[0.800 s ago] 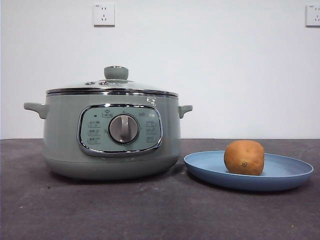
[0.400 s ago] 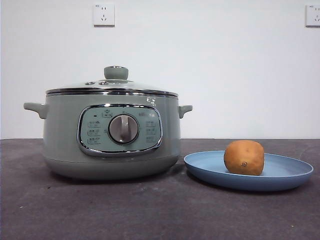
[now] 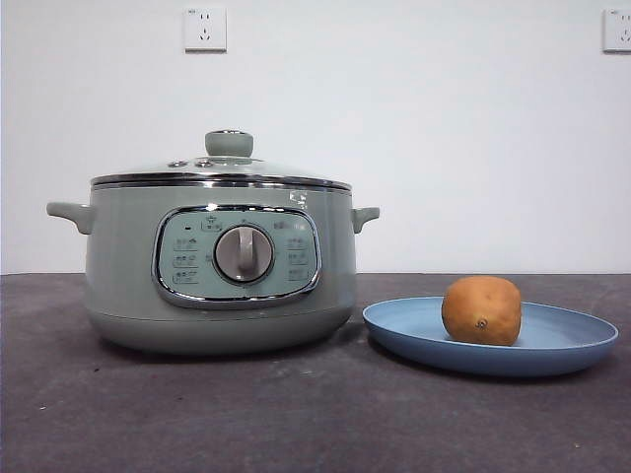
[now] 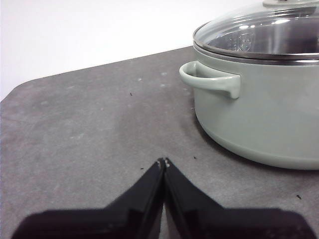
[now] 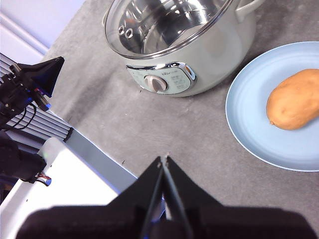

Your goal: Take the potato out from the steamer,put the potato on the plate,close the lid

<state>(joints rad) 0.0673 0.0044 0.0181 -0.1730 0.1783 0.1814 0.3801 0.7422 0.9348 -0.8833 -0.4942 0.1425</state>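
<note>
Broadly, the dark grey table spreads under everything, with a white wall behind it carrying two sockets. On the table stands the steamer, its chrome-framed panel and silver dial facing the front camera, one side handle close in the left wrist view. The lid sits closed on the steamer's rim, its green knob upright on top; through the glass the right wrist view shows a bare steel interior. Just beside the steamer, apart from it, lies the plate. The potato rests on the plate, its dark eye spot turned toward the front camera. The left gripper hangs low over bare table near the steamer's handle, its jaws pressed together on nothing. The right gripper is high above the table's front edge, its jaws likewise together and empty. Neither arm appears in the front view.
</note>
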